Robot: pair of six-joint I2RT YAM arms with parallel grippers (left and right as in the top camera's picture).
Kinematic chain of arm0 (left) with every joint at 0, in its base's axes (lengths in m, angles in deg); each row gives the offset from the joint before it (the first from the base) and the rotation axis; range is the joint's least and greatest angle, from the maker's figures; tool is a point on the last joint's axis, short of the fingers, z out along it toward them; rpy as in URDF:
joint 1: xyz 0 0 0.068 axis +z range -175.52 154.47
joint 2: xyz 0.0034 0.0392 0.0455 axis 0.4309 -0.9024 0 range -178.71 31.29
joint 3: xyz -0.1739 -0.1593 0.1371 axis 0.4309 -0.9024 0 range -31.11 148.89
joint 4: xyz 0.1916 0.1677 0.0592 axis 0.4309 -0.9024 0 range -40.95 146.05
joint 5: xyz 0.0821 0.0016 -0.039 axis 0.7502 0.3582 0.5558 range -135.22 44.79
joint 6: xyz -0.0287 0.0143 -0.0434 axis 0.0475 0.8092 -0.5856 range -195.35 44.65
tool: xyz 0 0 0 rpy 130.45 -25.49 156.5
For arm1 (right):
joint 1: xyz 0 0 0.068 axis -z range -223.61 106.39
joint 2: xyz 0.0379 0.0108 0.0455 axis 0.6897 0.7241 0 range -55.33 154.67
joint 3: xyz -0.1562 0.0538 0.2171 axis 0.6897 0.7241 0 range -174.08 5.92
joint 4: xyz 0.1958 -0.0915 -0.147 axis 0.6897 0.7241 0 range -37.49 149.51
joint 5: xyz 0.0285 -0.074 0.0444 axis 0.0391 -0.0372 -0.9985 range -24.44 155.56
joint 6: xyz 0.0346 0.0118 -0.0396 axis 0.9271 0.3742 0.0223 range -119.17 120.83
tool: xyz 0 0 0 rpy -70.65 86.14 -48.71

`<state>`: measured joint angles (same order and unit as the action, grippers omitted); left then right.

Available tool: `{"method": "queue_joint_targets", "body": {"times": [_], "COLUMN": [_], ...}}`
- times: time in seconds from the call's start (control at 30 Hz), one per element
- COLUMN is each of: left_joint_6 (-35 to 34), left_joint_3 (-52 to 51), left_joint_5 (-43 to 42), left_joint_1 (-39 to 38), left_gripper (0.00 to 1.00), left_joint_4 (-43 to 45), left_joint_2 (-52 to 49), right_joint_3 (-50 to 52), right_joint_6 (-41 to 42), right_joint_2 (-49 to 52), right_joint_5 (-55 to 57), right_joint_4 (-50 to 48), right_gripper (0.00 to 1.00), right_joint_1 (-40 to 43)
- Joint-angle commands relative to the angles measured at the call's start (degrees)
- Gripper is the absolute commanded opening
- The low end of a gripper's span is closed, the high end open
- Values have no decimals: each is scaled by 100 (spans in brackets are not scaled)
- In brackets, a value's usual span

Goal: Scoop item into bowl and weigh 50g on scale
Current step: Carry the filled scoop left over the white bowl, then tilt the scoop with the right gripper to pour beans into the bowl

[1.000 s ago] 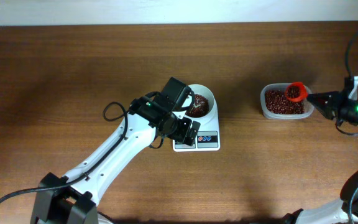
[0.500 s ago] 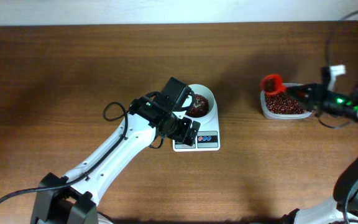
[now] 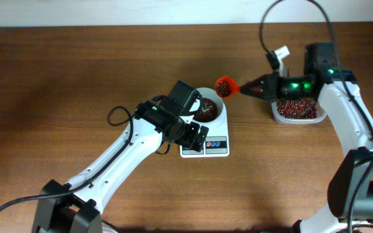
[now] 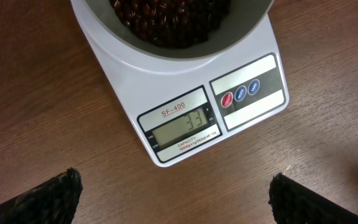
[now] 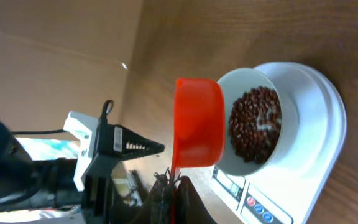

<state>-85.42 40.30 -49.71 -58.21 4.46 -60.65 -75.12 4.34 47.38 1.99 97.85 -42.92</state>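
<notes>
The right pincer (image 3: 254,87) is closed on the handle of the scoop (image 3: 224,85), long axis directed left toward the bowl (image 3: 219,100). The scoop is held just off the bowl's far right rim. The bowl, holding beans (image 3: 206,111), is seated on the scale (image 3: 215,146); the left pincer (image 4: 176,185) is open above it.

Beans (image 4: 166,18) in bowl (image 4: 253,22) on scale (image 4: 185,102)
</notes>
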Motion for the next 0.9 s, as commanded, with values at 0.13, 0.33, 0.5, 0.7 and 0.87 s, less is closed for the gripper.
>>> {"method": "queue_joint_targets", "body": {"times": [0.13, 0.33, 0.5, 0.7, 0.87], "left_joint_6": [94, 94, 94, 94, 94], "left_joint_3": [-2, -2, -2, -2, -2], "left_joint_5": [-2, -2, -2, -2, -2], "left_joint_1": [-17, -17, -17, -17, -17], "left_gripper": [99, 99, 99, 99, 99], "left_joint_4": [-9, -7, -9, -7, -7], "left_joint_2": [-42, -42, -42, -42, -42], "right_joint_3": [-1088, -1257, -1257, -1257, -1257], "right_joint_6": [-334, -673, -1084, -1187, -1246], "right_joint_2": [-68, -76, -76, -76, -76], "right_joint_5": [2127, 3182, 3305, 3558, 3526], "right_joint_4": [686, 975, 874, 846, 809], "right_gripper": [4, 4, 4, 4, 4], "right_joint_1": [-785, -1248, -1482, -1508, -1600]}}
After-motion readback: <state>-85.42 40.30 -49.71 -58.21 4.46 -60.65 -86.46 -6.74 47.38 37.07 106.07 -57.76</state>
